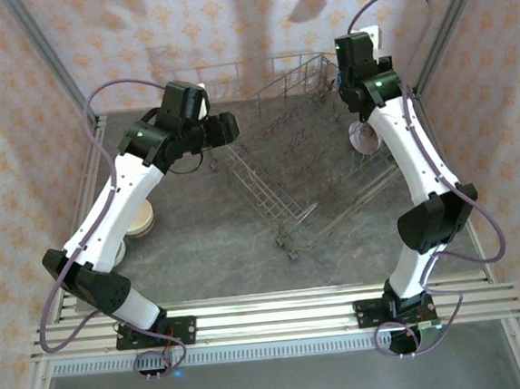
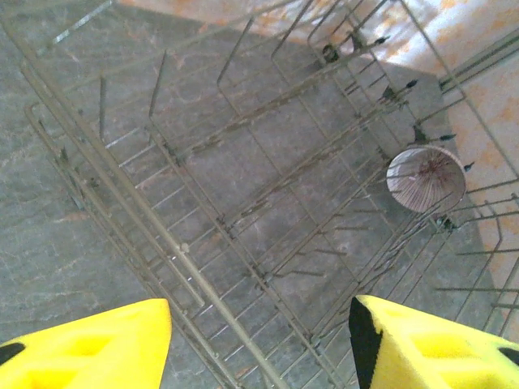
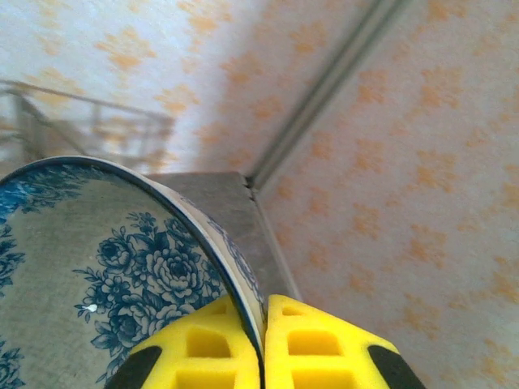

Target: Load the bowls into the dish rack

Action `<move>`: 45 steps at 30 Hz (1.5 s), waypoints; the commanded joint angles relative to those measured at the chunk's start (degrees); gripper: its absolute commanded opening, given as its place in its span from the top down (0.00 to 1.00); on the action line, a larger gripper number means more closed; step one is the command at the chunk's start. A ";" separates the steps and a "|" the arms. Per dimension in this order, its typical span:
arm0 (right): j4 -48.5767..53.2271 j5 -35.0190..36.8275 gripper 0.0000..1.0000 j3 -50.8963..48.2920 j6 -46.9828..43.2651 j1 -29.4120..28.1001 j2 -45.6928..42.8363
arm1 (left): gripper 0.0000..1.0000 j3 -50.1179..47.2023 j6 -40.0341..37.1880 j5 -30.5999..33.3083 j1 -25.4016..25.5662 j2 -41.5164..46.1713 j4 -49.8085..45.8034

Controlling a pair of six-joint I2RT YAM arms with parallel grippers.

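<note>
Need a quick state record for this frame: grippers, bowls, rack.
left gripper: open, empty, over the dish rack
right gripper: shut on the rim of the blue floral bowl
in rack: one striped bowl, among the tines near the right wall
outside rack: cream bowls on the table, partly hidden under the left arm; count unclear
task status: not finished
</note>
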State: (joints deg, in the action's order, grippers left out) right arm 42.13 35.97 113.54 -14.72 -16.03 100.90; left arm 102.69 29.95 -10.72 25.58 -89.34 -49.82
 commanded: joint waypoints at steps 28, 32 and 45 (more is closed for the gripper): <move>-45.60 8.16 1.00 -33.17 -40.97 0.92 -3.96 | 0.38 -4.03 -6.87 -10.15 -6.38 -2.88 7.41; -47.22 7.48 1.00 -34.59 -43.03 0.96 -3.87 | 0.38 -3.76 -7.10 -11.29 -6.83 -3.78 7.89; -55.12 6.15 1.00 -41.47 -53.23 0.07 -5.67 | 0.38 -4.60 -7.92 -13.60 -7.30 -4.23 9.03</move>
State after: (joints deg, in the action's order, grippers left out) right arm -7.11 41.34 72.75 -64.25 -15.70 98.32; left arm 98.83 23.49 -22.87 18.96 -93.14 -42.46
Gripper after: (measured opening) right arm 0.059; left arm 0.624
